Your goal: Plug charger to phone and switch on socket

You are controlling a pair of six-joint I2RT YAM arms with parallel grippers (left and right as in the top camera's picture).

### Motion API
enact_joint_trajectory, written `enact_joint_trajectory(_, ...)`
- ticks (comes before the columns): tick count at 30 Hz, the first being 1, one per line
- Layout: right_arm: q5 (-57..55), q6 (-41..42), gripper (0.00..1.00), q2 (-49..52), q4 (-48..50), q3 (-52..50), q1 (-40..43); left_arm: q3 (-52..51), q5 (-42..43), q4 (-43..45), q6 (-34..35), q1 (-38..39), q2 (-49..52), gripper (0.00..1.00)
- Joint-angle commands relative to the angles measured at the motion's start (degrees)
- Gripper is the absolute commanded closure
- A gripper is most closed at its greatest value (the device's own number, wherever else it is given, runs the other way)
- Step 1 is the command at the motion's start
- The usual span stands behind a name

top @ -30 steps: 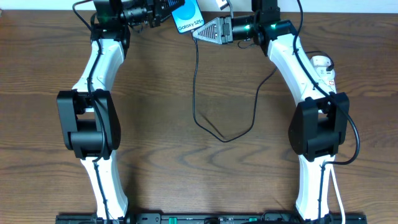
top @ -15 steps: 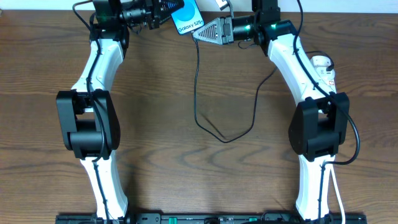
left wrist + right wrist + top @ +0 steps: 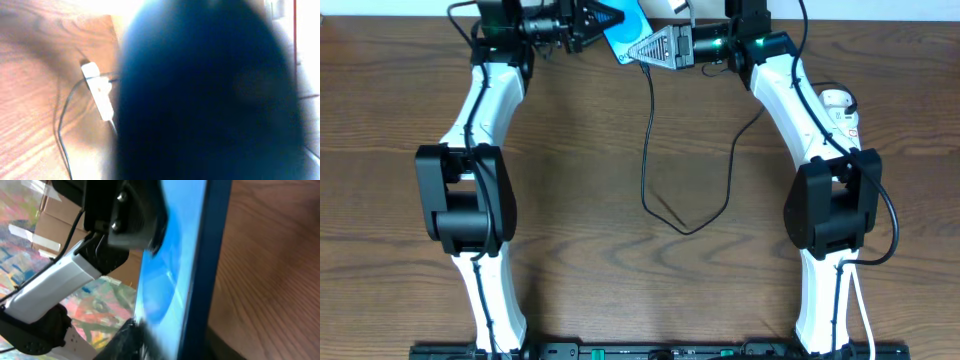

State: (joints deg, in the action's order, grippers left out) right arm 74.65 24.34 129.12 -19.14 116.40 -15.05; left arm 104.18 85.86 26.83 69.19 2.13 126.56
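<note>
The phone [image 3: 623, 22], with its lit blue screen, is held off the table at the far edge by my left gripper [image 3: 598, 17], which is shut on it. My right gripper [image 3: 632, 50] sits just below and to the right of the phone, opening at the plug end of the charger [image 3: 647, 140]. The thin black cable hangs down and loops across the table. In the right wrist view the phone [image 3: 172, 275] is edge-on and very close, with the left gripper's fingers [image 3: 131, 217] clamped on it. In the left wrist view the phone [image 3: 210, 100] is a dark blur. The socket [image 3: 842, 112] lies at the right, partly hidden behind the right arm.
The cable's loop [image 3: 688, 228] lies mid-table and runs up towards the right arm. A white elongated strip [image 3: 99, 92] with a thin cable shows beyond the phone in the left wrist view. The table's far edge [image 3: 880, 17] is close behind both grippers.
My left gripper has carried the phone right and tilted it, so it now overlaps the right gripper's tip. The cable's upper run has shifted slightly right. The right arm has hardly moved.
</note>
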Motion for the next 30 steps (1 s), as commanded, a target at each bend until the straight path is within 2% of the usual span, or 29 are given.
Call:
enact_joint_trajectory(1, -2.1, -0.3, 0.48, -1.4, 0.1, 0.9, -0.1, 1.0, 4.0, 0.4, 0.1, 0.8, -1.2, 0.93)
enact_joint_trajectory(2, -2.1, -0.3, 0.36, -1.4, 0.1, 0.9, 0.0, 1.0, 3.8, 0.4, -0.1, 0.8, -1.2, 0.93)
enact_joint_trajectory(4, -2.1, -0.1, 0.3, -1.4, 0.1, 0.9, 0.1, 1.0, 3.7, 0.4, -0.3, 0.8, -1.2, 0.93)
enact_joint_trajectory(9, -1.0, 0.9, 0.23, -1.4, 0.1, 0.9, 0.8, 1.0, 3.5, 0.4, -0.6, 0.8, -1.2, 0.93)
enact_joint_trajectory(14, -0.1, 1.8, 0.16, -1.4, 0.1, 0.9, 2.7, 1.0, 3.5, 0.4, -3.8, 0.7, -1.2, 0.93)
enact_joint_trajectory(20, -0.1, 3.1, 0.03, -1.4, 0.0, 0.9, 5.9, 0.3, 4.2, 0.2, -12.5, 0.7, -1.2, 0.93)
enact_joint_trajectory(30, -2.8, -0.2, 0.01, -1.4, -8.7, 0.9, 11.5, -4.9, 4.2, 0.2, -14.4, 0.9, -1.1, 0.93)
